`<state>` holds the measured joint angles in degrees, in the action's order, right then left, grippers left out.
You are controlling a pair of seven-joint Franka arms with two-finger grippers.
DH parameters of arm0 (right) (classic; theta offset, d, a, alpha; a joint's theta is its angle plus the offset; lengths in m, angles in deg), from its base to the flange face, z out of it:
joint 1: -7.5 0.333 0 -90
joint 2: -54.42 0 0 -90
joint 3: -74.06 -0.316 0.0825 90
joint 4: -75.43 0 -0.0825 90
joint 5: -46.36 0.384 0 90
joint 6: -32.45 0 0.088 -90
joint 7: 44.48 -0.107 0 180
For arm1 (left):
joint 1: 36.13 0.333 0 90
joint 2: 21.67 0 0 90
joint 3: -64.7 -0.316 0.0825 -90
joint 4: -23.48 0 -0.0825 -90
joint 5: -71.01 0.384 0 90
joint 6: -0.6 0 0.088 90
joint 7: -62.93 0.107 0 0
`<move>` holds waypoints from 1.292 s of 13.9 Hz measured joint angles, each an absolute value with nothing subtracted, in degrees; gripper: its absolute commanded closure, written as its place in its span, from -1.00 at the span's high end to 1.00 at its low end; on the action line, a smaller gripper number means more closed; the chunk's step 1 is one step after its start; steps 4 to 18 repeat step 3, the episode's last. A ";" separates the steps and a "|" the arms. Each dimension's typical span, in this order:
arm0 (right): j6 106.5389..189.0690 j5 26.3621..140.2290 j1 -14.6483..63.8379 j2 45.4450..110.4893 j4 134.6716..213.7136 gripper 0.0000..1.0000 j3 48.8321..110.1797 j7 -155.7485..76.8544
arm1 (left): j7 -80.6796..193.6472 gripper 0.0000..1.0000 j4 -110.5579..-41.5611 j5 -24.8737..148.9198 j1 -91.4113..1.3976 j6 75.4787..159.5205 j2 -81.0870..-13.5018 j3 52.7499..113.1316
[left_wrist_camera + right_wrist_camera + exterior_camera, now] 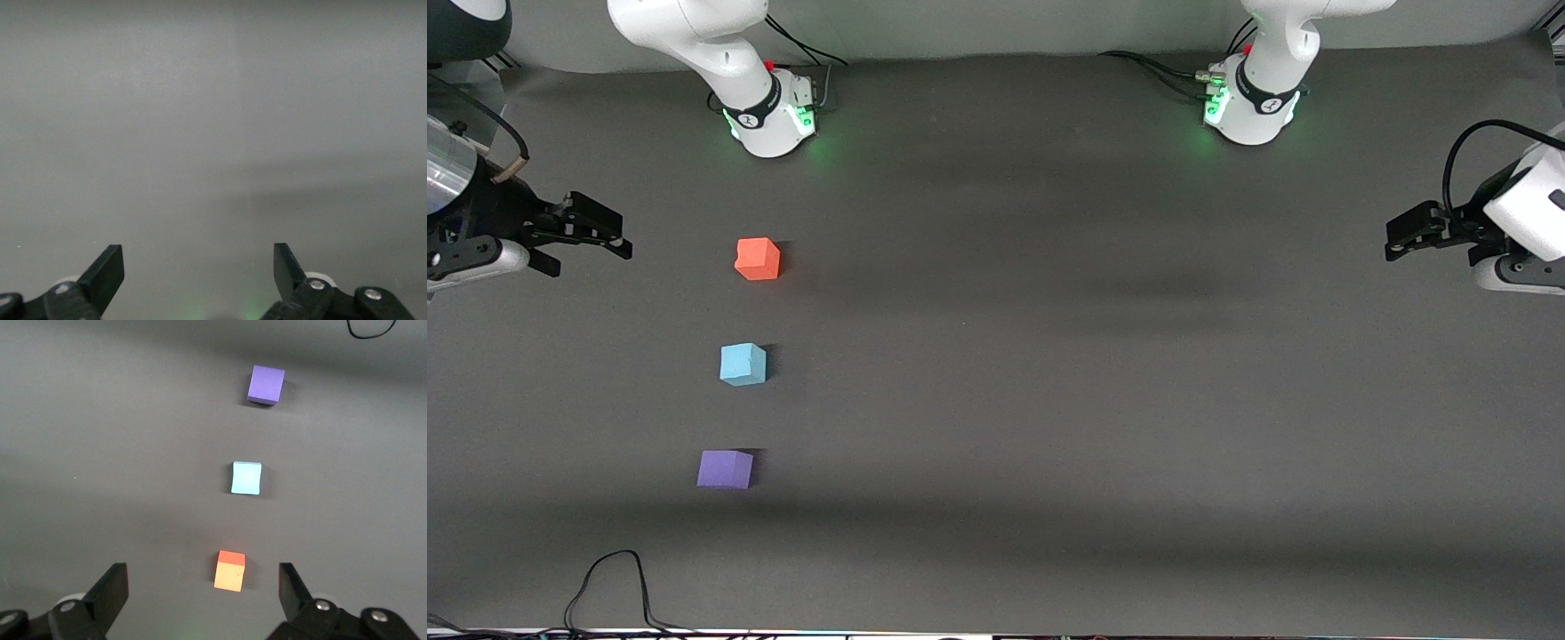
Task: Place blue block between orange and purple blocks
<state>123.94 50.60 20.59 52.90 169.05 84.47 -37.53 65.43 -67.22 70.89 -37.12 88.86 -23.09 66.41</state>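
Three small cubes stand in a line on the dark table toward the right arm's end. The orange block [758, 259] is farthest from the front camera, the blue block [743, 364] is in the middle, and the purple block [725, 469] is nearest. All three also show in the right wrist view: orange [229, 571], blue [246, 478], purple [266, 385]. My right gripper [609, 236] is open and empty, up in the air beside the orange block at the table's end. My left gripper [1396, 238] is open and empty at the other end, over bare table [200, 167].
A black cable [618, 582] loops on the table near its front edge, closer to the camera than the purple block. The two arm bases [769, 116] [1249, 107] stand along the back edge.
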 measured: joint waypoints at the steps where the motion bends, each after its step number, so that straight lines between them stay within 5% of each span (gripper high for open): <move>1: 123.94 50.59 20.70 53.23 169.05 1.00 84.53 -37.53 | 65.43 1.00 -67.22 70.89 -37.12 88.86 -23.09 66.41; 18: 123.77 50.59 20.75 53.51 169.04 1.00 84.54 -37.53 | 65.43 1.00 -67.23 70.89 -37.12 88.86 -23.09 66.41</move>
